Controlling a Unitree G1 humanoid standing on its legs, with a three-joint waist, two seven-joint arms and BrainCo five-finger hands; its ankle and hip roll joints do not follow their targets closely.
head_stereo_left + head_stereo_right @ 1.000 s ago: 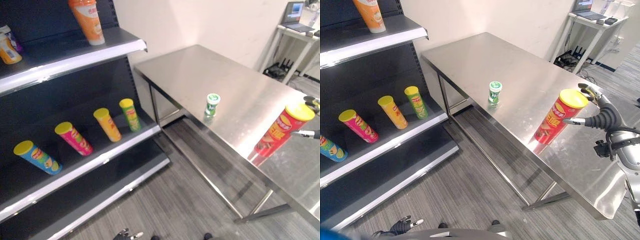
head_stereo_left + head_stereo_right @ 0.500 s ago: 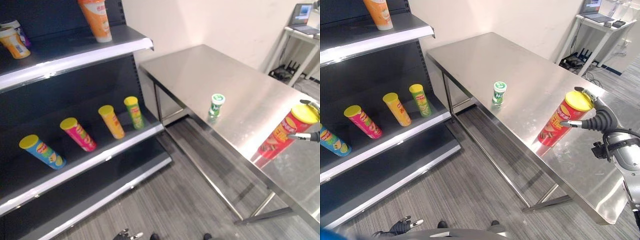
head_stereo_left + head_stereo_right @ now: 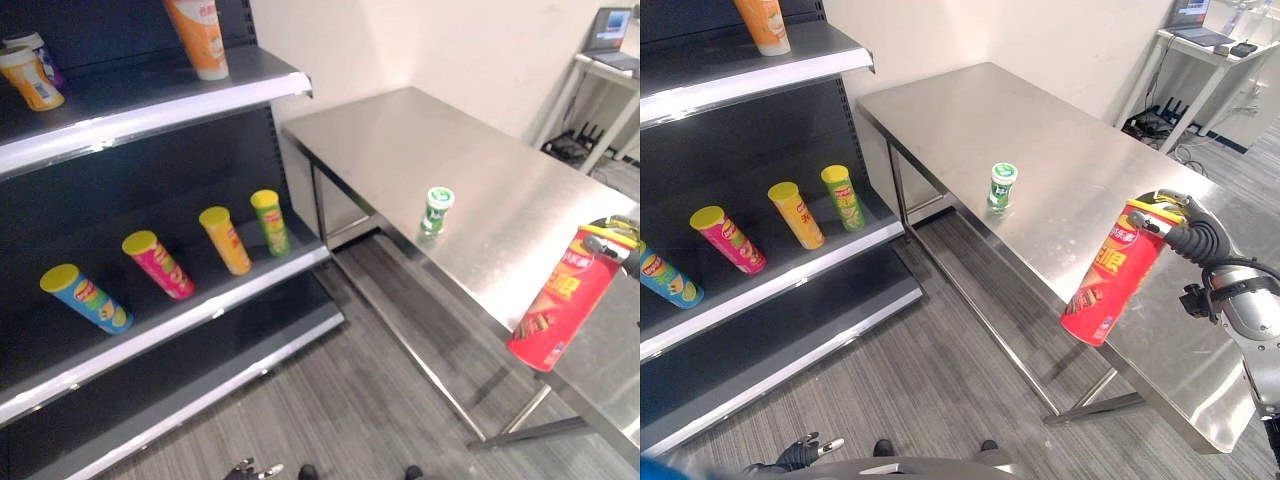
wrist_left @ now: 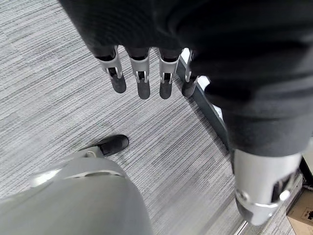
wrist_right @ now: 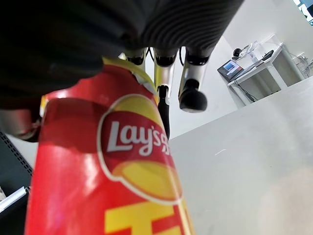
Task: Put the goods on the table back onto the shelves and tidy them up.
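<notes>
A tall red chip can with a yellow lid (image 3: 1108, 285) hangs tilted in the air past the front edge of the steel table (image 3: 970, 110). My right hand (image 3: 1188, 238) is shut on its top end; the right wrist view has the red chip can (image 5: 112, 186) pressed under the palm, fingers (image 5: 191, 93) beyond it. A small green can (image 3: 1002, 186) stands upright near the table's front edge. My left hand (image 4: 139, 78) hangs low over the floor, its fingers straight and holding nothing.
The dark shelf unit's middle shelf (image 3: 200, 315) carries a blue can (image 3: 82, 298), a pink can (image 3: 158, 265), a yellow can (image 3: 225, 240) and a green can (image 3: 268, 221), all standing. An orange can (image 3: 198, 38) stands on the upper shelf. A white desk (image 3: 1195, 35) stands far right.
The red can has left the tabletop. My right hand has carried it out past the table's front edge and tipped it, base toward the floor. The camera shifted slightly.
</notes>
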